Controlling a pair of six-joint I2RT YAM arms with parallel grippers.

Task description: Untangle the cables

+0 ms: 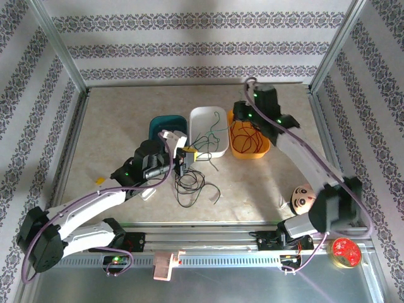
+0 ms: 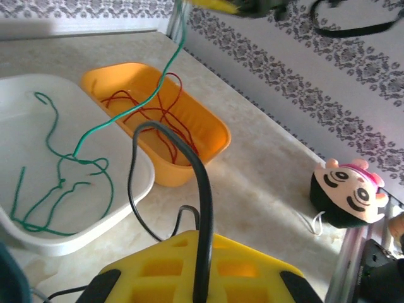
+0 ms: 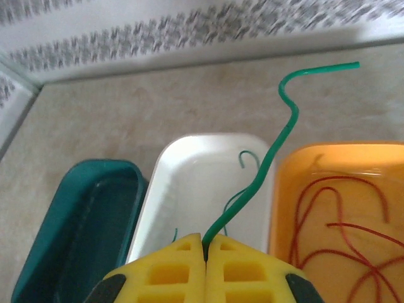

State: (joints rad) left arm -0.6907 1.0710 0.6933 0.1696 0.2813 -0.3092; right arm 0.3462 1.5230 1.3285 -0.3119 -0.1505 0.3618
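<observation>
Above the white tray (image 3: 189, 180), the right gripper (image 3: 206, 249) pinched a green cable (image 3: 271, 154) between tightly closed fingers, the cable's free end curling upward. The left gripper (image 2: 202, 274) clamped a black cable (image 2: 204, 202) just beside that tray. Red cables (image 1: 246, 136) lay in the orange tray (image 1: 266, 149), and black loops (image 1: 192, 184) sprawled on the table (image 1: 113, 126).

Tabletop (image 1: 113, 126), beige, marbled: is carrying three trays sitting in a row toward its middle.
- Teal tray (image 1: 156, 126) at left.
- White tray (image 1: 201, 113) in the centre.
- Orange tray (image 1: 249, 154) at right, each just beside the next.

Black cable (image 1: 188, 189) is lying in loose loops in front of the trays. Round doll-face toy (image 1: 303, 197) is resting near the right front edge.
</observation>
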